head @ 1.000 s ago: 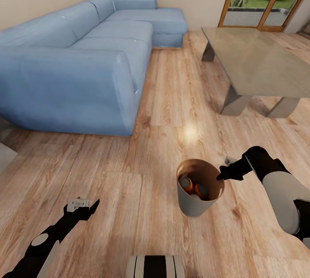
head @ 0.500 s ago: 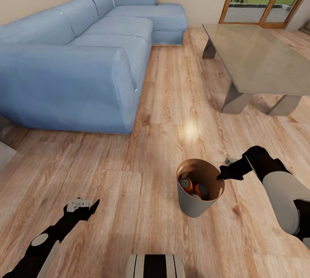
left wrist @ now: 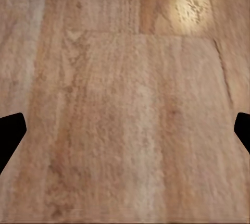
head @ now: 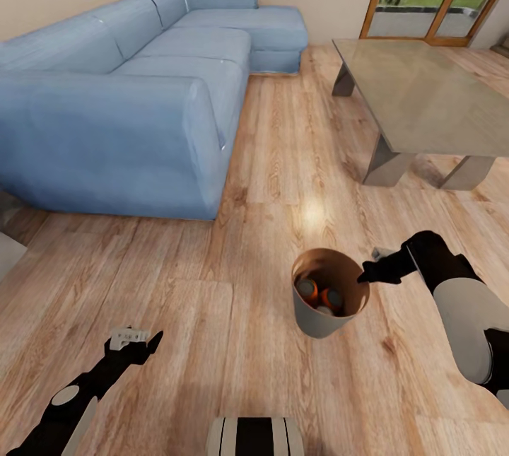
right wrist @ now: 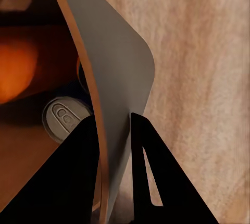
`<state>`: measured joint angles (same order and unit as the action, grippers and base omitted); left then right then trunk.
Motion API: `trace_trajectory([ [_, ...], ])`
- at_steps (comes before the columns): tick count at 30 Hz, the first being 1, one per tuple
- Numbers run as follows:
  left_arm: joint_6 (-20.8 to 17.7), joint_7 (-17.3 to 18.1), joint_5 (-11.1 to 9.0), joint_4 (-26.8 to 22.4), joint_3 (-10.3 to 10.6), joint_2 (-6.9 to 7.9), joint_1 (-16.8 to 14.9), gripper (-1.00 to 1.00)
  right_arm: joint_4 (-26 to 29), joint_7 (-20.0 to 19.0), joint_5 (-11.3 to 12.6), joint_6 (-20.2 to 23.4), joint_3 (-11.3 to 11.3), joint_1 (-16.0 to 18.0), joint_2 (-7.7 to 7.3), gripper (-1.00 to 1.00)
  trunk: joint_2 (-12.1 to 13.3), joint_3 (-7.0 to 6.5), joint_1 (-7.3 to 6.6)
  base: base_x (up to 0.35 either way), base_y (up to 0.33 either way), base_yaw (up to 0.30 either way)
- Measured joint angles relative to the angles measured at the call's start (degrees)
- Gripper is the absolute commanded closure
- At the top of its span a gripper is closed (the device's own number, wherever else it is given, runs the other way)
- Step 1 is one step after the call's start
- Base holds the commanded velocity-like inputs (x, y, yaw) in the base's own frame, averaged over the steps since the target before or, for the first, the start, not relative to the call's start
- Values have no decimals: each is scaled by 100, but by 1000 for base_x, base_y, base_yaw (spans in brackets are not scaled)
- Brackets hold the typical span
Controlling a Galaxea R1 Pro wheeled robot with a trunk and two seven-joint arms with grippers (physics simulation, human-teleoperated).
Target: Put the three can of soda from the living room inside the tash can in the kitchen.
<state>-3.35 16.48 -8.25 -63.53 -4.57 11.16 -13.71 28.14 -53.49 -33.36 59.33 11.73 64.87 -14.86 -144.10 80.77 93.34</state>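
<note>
1. Trash can (head: 319, 318): one grey tapered bucket with a tan rim and brown inside, tilted over the wood floor (head: 212, 343), at about 4 o'clock from the centre of the head view
2. Soda cans: two orange bodies (head: 307, 290) and (head: 332, 298) lie inside the bucket, with one dull grey top (head: 324, 310) low between them; whether that top is a third can, I cannot tell. The right wrist view shows one grey lid (right wrist: 63, 117) and an orange blur (right wrist: 15, 70) inside
3. Right gripper (head: 365, 276): its two fingers (right wrist: 143, 151) are clamped on the bucket's wall at the rim, one inside, one outside, on the 3 o'clock side
4. Left gripper (head: 134, 338): low at 8 o'clock, above bare floor; jaws spread wide, with nothing between them
5. One blue L-shaped sofa (head: 134, 81) stands at 10 o'clock, one low grey coffee table (head: 417, 99) at 2 o'clock
</note>
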Motion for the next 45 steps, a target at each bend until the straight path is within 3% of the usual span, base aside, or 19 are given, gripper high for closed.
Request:
trace_trajectory([
  [3,1,2,-1,61,0,0,0,-100,16,0,-8,-5,0,-1,4,100,0,0,0,0,0,0],
  [13,-7,3,0,118,0,0,-8,-100,27,-14,-10,-11,0,-36,5,100,-13,221,26,0,0,0],
  [22,1,4,-5,115,0,0,-9,-100,35,-18,5,-4,6,-41,1,100,-13,222,26,0,0,0],
  [25,1,-2,-1,118,-2,0,-6,-100,43,-21,44,26,10,-36,-3,100,-18,286,31,0,0,0],
  [28,1,-4,3,130,-3,1,-5,-100,27,-41,313,67,1,-36,-132,100,-23,351,37,0,0,0],
  [31,1,-5,6,135,-3,1,-6,-100,79,-269,271,67,9,-37,-219,100,-27,418,45,0,0,0],
  [44,3,-1,-9,128,-3,1,-6,-100,100,-280,252,67,8,-43,-213,100,-27,418,45,0,0,0],
  [45,3,0,-10,128,-3,1,-6,-100,101,-281,252,67,8,-44,-213,-100,-27,418,45,0,0,0],
])
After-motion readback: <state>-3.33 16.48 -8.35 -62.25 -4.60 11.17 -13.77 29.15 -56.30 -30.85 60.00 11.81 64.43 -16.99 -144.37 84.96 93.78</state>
